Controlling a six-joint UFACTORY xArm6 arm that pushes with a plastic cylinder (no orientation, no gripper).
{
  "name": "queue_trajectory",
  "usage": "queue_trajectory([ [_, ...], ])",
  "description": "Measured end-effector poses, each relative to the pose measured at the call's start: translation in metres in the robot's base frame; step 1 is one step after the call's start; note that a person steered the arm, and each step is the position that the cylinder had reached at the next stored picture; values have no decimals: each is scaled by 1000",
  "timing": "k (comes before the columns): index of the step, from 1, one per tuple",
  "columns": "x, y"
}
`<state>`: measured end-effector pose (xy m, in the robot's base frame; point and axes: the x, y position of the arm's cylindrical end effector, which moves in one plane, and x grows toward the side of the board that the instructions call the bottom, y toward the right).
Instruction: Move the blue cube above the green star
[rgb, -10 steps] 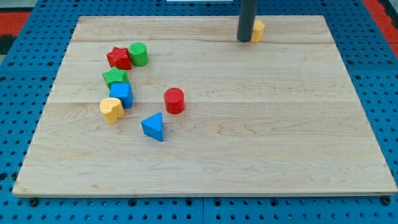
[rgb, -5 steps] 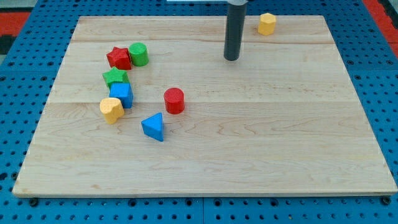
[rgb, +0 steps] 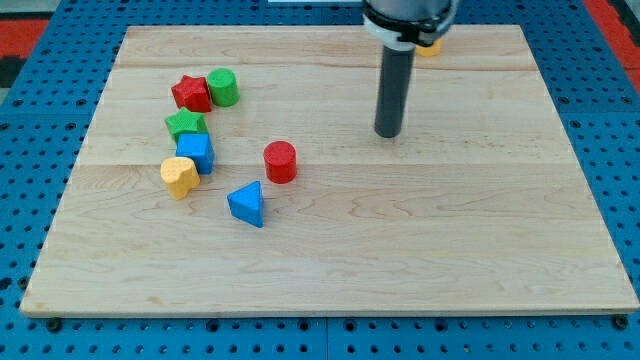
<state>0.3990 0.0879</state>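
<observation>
- Nearest the view's bottom, a blue wedge-shaped block (rgb: 246, 204) lies on the wooden surface (rgb: 420, 250).
- Up-left of it, a yellow block (rgb: 179, 176) touches the blue cube (rgb: 196, 152).
- A red cylinder (rgb: 280, 161) stands apart, at the cube's right.
- The green star (rgb: 185, 125) sits just above the blue cube, touching it.
- My tip (rgb: 387, 134) rests well to the right of the red cylinder, far from the cube; there are no fingers, only the rod.
- Farther up, a red star (rgb: 191, 93) and a green cylinder (rgb: 222, 87) touch.
- At the top edge, another yellow block (rgb: 432, 46) peeks from behind the arm.
</observation>
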Motion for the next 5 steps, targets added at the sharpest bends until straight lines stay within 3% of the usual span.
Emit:
queue_trajectory([
  [2,89,0],
  [3,99,-46],
  [5,76,-146],
])
